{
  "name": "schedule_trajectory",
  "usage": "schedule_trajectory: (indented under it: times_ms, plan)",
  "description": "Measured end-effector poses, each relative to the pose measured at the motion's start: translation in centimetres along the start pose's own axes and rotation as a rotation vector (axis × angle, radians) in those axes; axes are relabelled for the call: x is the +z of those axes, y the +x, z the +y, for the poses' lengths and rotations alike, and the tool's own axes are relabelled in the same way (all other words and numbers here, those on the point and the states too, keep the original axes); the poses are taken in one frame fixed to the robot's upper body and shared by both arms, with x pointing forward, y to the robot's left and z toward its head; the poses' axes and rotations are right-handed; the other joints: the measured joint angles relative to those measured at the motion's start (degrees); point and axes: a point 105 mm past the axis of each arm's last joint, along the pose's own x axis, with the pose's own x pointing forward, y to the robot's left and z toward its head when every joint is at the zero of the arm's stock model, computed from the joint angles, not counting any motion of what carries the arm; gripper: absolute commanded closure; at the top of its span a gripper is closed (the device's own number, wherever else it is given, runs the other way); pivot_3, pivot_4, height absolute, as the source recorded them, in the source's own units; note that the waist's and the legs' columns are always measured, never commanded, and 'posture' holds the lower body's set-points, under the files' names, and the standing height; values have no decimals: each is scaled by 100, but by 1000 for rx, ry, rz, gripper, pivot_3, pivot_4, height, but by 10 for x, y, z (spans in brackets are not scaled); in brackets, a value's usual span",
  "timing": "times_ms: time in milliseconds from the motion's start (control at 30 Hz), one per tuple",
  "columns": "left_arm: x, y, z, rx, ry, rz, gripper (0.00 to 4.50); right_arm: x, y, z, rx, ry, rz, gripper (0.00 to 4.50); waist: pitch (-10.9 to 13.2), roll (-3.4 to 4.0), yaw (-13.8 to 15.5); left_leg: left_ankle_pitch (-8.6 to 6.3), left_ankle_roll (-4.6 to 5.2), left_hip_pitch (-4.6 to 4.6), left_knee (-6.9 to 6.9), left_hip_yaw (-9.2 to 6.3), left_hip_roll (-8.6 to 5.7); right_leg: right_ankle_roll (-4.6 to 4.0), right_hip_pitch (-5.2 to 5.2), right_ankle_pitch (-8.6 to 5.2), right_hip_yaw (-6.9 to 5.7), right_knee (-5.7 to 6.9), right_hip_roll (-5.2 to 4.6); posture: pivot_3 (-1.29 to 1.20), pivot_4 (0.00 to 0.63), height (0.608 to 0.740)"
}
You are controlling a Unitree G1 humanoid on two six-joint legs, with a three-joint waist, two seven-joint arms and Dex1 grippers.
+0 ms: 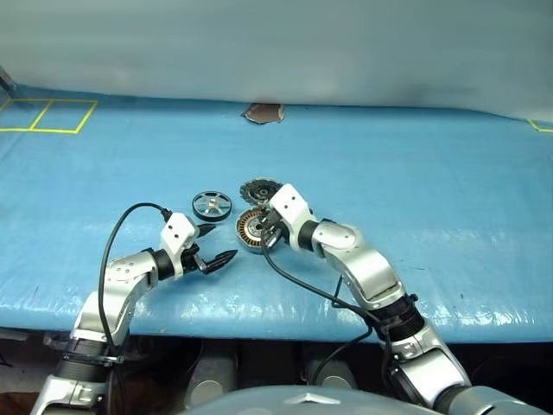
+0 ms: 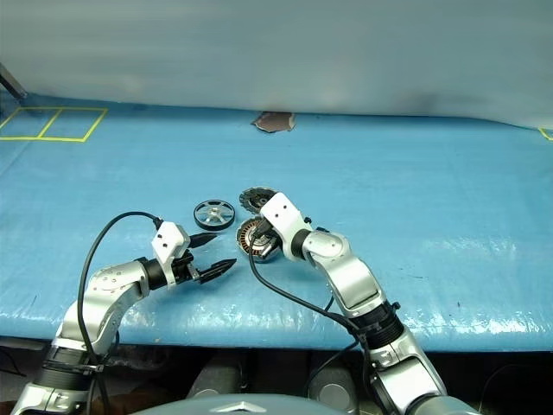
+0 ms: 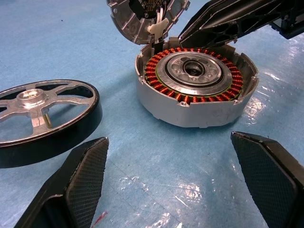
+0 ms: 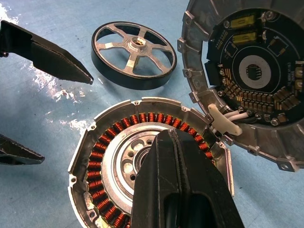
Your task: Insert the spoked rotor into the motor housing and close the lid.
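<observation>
Right gripper, jaws pressed together and empty, hovers over the motor housing; left gripper waits with jaws wide apart. The spoked rotor lies untouched on the worktop. Risk: the shut jaws could scrape the copper windings, or snag the wires to the propped-open lid.
</observation>
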Motion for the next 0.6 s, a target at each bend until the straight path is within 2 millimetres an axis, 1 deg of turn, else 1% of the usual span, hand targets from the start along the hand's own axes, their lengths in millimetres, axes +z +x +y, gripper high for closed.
schedule_trajectory:
  times_ms: [167,300,600]
  plan:
    - [-1,0,0,3,-2,1,0,-2,1,2,8,0,10,4481,0,0,-1,0,0,0,0,0,0,0,0,0,0,0,0,0,150,740]
    - [-1,0,0,6,-4,3,0,-11,3,3,14,14,35,4481,0,0,1,0,0,0,0,0,0,0,0,0,0,0,0,0,150,740]
    - [-2,-1,0,10,-5,4,0,-15,5,4,19,32,35,4481,-1,0,1,0,0,6,2,0,1,-1,7,0,0,1,1,0,150,740]
